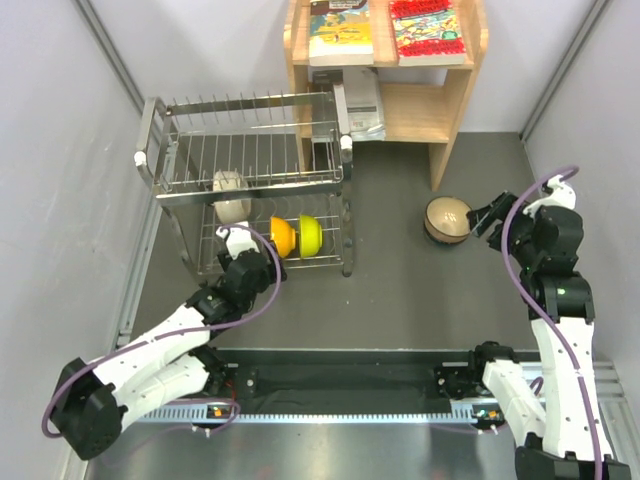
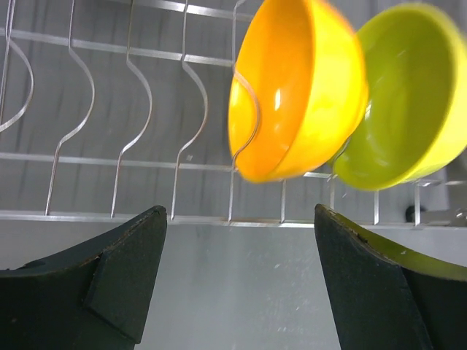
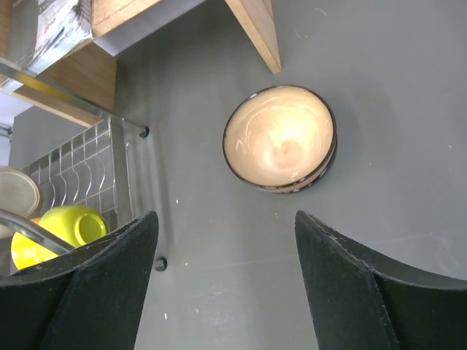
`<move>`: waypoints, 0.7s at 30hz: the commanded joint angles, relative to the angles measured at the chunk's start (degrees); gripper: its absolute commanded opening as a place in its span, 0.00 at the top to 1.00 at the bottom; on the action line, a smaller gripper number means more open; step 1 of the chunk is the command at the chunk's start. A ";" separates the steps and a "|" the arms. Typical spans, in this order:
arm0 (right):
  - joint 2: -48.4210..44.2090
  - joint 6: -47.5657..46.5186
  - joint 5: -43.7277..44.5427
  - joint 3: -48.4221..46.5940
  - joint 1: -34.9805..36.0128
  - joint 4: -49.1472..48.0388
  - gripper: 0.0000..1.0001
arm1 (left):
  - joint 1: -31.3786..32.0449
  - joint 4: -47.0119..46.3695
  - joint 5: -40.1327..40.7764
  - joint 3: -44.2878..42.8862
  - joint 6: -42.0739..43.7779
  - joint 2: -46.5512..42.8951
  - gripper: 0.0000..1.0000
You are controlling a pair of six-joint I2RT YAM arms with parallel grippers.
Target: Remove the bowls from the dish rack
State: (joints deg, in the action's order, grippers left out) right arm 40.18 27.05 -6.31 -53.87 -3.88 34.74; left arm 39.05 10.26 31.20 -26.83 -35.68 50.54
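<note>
The steel wire dish rack (image 1: 250, 103) stands at the far left. On its lower tier an orange bowl (image 1: 283, 236) and a yellow-green bowl (image 1: 311, 235) stand on edge in the slots. A cream-white bowl (image 1: 232, 196) sits behind them to the left. A pinkish-brown bowl with a pale inside (image 1: 447, 218) stands upright on the table to the right of the rack. No teal-blue bowl is in view. My left gripper (image 1: 238, 241) is open at the rack's front, just left of the orange bowl (image 2: 299, 95). My right gripper (image 1: 488, 214) is open and empty beside the pinkish-brown bowl (image 3: 281, 138).
A wooden bookshelf (image 1: 455, 105) with books stands at the back, right behind the rack's right end. Grey walls close in both sides. The yellow-green bowl (image 2: 408, 102) leans next to the orange one in the rack slots (image 2: 109, 158).
</note>
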 commanded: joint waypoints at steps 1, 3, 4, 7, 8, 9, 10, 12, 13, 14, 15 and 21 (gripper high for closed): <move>-0.28 -0.42 -0.90 1.13 0.01 -4.07 0.25 | -0.11 -9.81 1.14 0.90 3.77 -0.71 0.14; -0.54 -0.50 -1.08 1.48 0.01 -4.33 0.25 | -0.20 -13.06 0.79 1.17 6.58 0.08 0.14; -0.55 -0.59 -1.16 1.48 0.01 -4.33 0.25 | -0.11 -14.64 0.62 1.08 7.37 1.04 0.14; -0.46 -1.21 -0.99 1.31 0.01 -4.07 0.25 | -0.20 -15.97 0.97 0.38 9.75 4.20 0.14; -0.37 -1.38 -0.90 1.31 0.01 -3.98 0.25 | -0.20 -17.54 0.62 0.03 11.06 4.99 0.14; -0.37 -1.56 -0.99 1.48 0.01 -3.89 0.25 | -0.29 -18.25 0.09 -0.15 11.42 6.66 0.14; -0.46 -1.65 -0.90 1.57 0.01 -3.98 0.25 | -0.29 -19.30 -0.26 -0.07 11.86 7.54 0.14; -0.37 -2.00 -0.47 2.27 0.01 -4.59 0.25 | -0.55 -22.64 -1.40 0.20 13.18 9.73 0.15; -0.37 -2.09 -0.11 2.27 0.01 -4.51 0.25 | -0.73 -24.05 -1.75 0.46 14.05 10.44 0.15; -0.11 -2.44 0.15 2.27 0.01 -4.42 0.25 | -0.99 -27.11 -2.19 1.16 15.63 11.06 0.15; -0.11 -2.96 0.33 2.36 0.01 -4.42 0.25 | -1.43 -28.62 -2.98 1.51 16.34 11.85 0.16; -0.11 -3.93 1.47 3.06 0.01 -4.16 0.25 | -3.10 -37.93 -8.17 5.12 17.66 13.53 0.20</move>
State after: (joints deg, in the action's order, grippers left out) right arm 40.29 24.67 -5.98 -51.31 -3.88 32.60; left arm 36.60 -16.75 26.41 -23.70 -20.21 63.42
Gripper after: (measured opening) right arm 0.751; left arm 0.831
